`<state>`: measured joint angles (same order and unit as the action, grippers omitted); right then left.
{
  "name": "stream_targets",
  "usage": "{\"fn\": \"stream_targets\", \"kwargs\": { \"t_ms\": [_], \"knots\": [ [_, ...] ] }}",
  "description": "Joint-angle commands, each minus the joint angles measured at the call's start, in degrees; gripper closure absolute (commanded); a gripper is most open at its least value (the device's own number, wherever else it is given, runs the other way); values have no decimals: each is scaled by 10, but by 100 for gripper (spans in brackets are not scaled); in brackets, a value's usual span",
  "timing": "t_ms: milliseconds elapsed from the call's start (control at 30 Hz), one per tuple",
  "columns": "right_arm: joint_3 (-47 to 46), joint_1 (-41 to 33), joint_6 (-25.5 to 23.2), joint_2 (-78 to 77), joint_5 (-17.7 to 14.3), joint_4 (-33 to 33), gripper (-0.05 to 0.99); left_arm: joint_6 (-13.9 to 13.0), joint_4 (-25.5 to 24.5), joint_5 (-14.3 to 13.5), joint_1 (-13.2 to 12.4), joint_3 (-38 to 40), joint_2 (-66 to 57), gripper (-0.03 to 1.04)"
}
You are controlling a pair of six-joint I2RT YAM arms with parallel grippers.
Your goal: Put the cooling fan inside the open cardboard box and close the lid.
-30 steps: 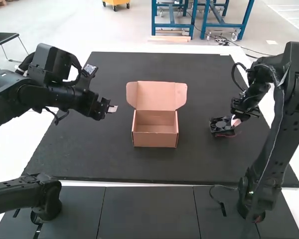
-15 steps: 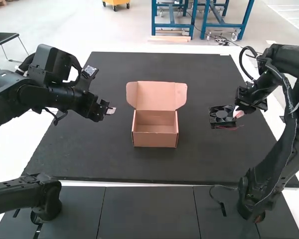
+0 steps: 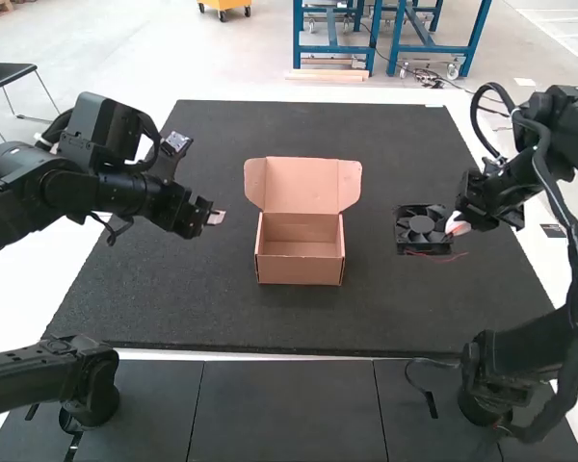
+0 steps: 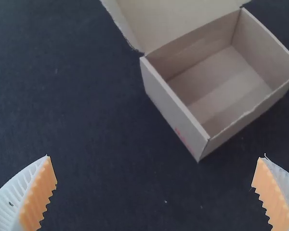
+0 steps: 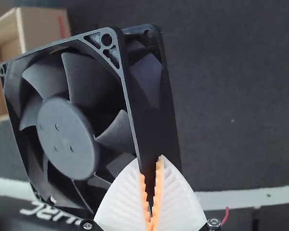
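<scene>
Now my right end effector (image 3: 451,225) has raised the cooling fan (image 3: 422,229) off the table (image 3: 270,318), pinching its frame, and holds it roughly flat just right of the mid-table cardboard box (image 3: 301,248). The way across looks free, with the lid (image 3: 303,185) standing open behind. My left end effector (image 3: 205,214) waits spread, left of the box.

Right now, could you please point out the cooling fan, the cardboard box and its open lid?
cooling fan (image 3: 421,226): high view, on its round hub.
cardboard box (image 3: 300,270): high view, on its front wall.
open lid (image 3: 303,185): high view, on its inner face.
</scene>
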<state>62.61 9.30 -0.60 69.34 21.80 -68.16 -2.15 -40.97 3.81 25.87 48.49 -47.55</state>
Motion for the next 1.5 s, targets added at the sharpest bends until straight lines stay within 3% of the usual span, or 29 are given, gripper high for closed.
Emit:
{"fn": "stream_targets", "kwargs": {
  "t_ms": [0, 367, 600, 933, 1467],
  "knots": [
    [-6, -22, -19, -27, 61, -11, 96, -5, 7, -8, -3, -1, 13, 5],
    [-13, -143, -97, -59, 139, -20, 96, -2, 22, -10, -3, -6, 13, 5],
    [-15, -242, -163, -60, 151, 42, 96, 13, 33, -11, -3, -10, 13, 5],
    [-42, -380, -301, -55, 155, 176, 96, 29, 45, -11, -3, -16, 13, 5],
    [-37, -400, -318, 19, 131, 262, 96, 40, 57, -11, -3, -16, 13, 5]
  ]
}}
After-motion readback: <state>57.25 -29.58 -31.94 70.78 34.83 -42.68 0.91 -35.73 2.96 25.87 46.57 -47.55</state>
